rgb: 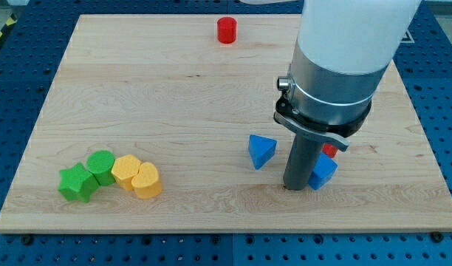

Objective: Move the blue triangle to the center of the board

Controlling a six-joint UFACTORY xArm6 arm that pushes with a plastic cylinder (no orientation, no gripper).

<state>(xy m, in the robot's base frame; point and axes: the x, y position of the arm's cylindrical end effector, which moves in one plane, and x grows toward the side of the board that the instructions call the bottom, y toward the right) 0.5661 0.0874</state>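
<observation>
Four blocks, green [77, 183], green [102, 165] and two yellow [136, 176], cluster at the bench's [174, 96] lower left, clear of my work. The blue triangle [261, 150] lies right of centre, just left of my tip [295, 188]. My end effector is a bare rod grasping nothing, placed beside the triangle to push it, I judge.

The scene is being viewed by a single camera, set high at the near edge and tilted downward. Nearly the whole wooden surface [174, 96] is being taken in at moderate range. The arm [344, 52] is being seen closest, entering from the view's top right.
</observation>
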